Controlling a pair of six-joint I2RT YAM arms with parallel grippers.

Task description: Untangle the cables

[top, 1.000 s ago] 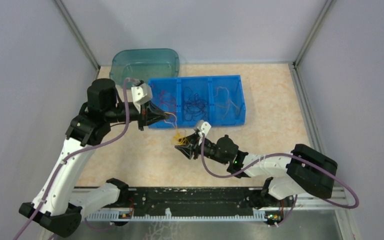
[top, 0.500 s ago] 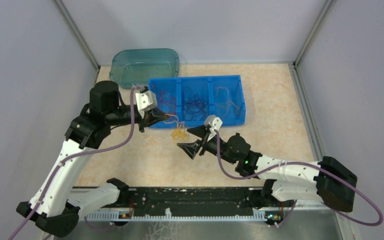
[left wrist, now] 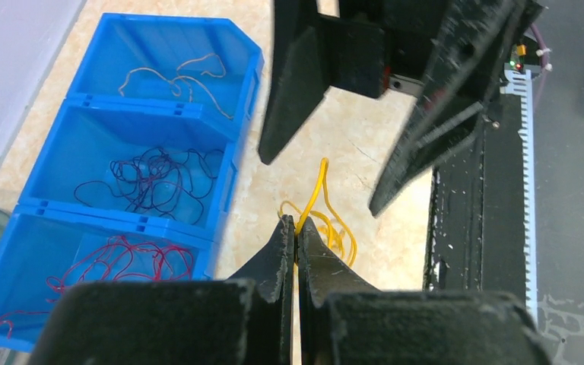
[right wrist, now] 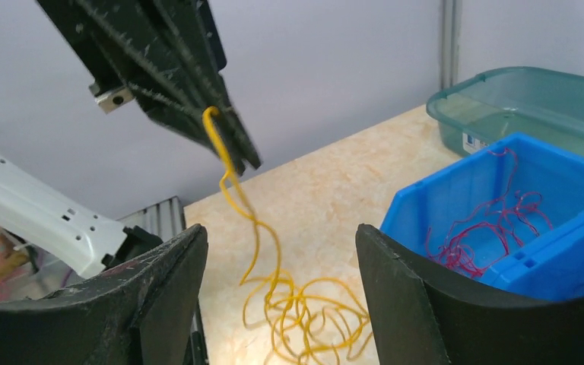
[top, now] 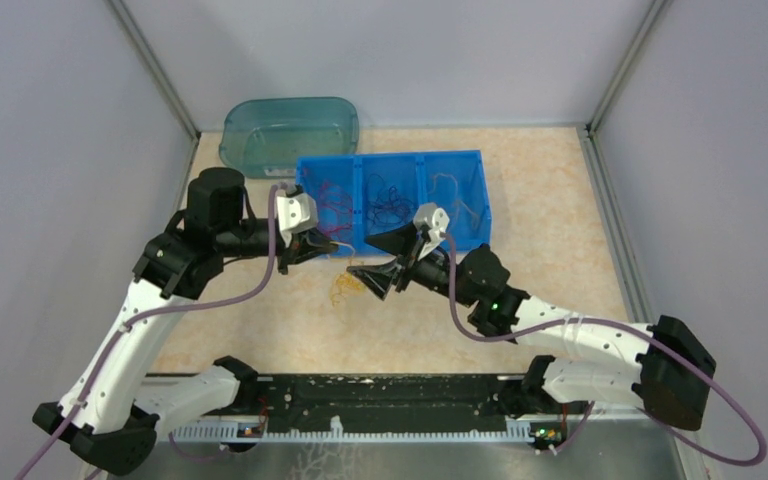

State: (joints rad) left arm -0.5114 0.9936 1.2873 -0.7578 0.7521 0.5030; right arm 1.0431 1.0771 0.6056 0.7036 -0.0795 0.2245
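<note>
A yellow cable (top: 344, 289) hangs from my left gripper (top: 334, 244), which is shut on its upper end (left wrist: 309, 199). The lower loops rest as a loose clump (right wrist: 308, 318) on the table. My right gripper (top: 377, 260) stands open just right of the strand, a finger on either side of the clump in the right wrist view, touching nothing. In the blue three-part bin (top: 390, 158) lie red cables (top: 330, 200) at the left, dark purple cables (top: 390, 205) in the middle and pale cables (top: 456, 210) at the right.
A teal transparent tub (top: 290, 130) stands behind the bin's left end. Grey walls close in the table on three sides. A black rail (top: 360, 395) runs along the near edge between the arm bases.
My right gripper has opened, let go of the yellow clump and moved up toward the bin. The left gripper has stayed almost in place with the strand, and the clump now sags onto the table.
</note>
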